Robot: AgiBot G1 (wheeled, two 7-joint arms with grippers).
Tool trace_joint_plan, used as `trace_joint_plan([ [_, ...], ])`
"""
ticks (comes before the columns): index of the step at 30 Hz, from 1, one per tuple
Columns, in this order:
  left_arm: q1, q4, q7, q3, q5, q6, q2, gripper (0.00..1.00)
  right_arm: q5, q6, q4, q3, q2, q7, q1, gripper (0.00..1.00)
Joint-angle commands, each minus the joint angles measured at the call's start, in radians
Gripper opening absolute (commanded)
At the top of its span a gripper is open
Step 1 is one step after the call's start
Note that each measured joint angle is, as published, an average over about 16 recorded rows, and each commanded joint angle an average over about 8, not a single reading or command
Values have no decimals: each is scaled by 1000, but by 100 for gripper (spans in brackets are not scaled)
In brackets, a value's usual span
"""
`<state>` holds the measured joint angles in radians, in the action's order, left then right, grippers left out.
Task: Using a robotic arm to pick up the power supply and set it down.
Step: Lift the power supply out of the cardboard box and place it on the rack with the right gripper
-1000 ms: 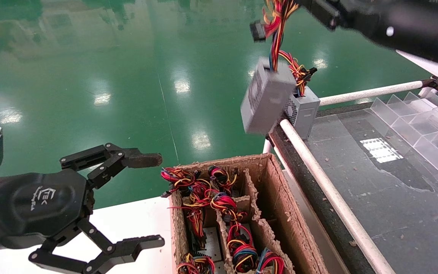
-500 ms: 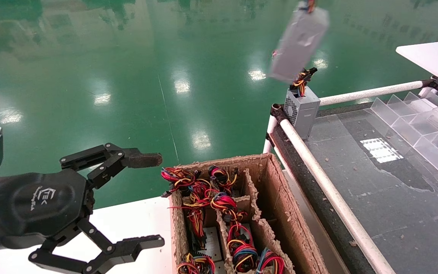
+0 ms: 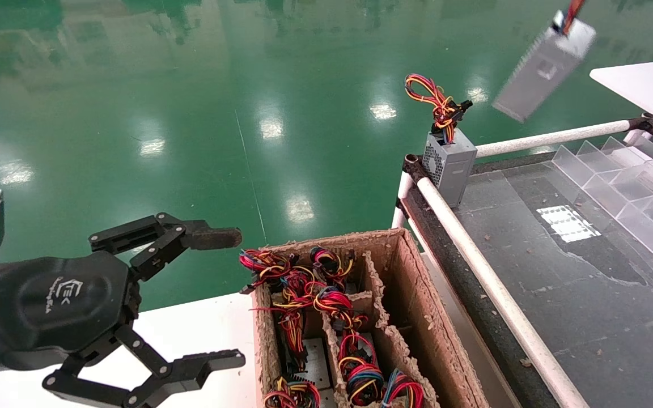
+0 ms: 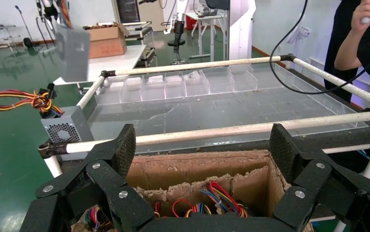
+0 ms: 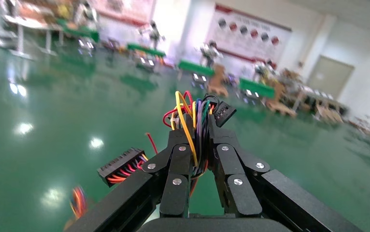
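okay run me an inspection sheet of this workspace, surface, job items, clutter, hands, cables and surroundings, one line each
Surface: dark conveyor bed with white rail tubes; bits of debris on it.
Job's things: power supply hangs in mid-air, tilted, above the bed's far end, carried by its wires.
Clutter: second grey box with grille stands at the bed's corner; cardboard divider box holds wired units; clear dividers along the bed's right side.
Hands: right hand shut on the wire bundle; left hand open, idle beside the cardboard box.
Cables: red, yellow, orange loop atop the grille box.
Surroundings: glossy green floor; a person beyond the conveyor.
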<state>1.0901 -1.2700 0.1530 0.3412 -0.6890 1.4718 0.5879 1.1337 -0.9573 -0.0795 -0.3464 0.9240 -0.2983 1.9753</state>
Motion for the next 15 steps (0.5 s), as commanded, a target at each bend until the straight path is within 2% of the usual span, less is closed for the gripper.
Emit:
trace_joint_plan([
  [1,0,0,0,0,0,0,0,100,5,9,25,-2,-13,-16,-5,0],
  [7,0,0,0,0,0,0,0,100,30,59,70,-19,-15,-39,-31,0],
  [15,0,0,0,0,0,0,0,100,59,150,105,-39,25,-39,-71,0],
])
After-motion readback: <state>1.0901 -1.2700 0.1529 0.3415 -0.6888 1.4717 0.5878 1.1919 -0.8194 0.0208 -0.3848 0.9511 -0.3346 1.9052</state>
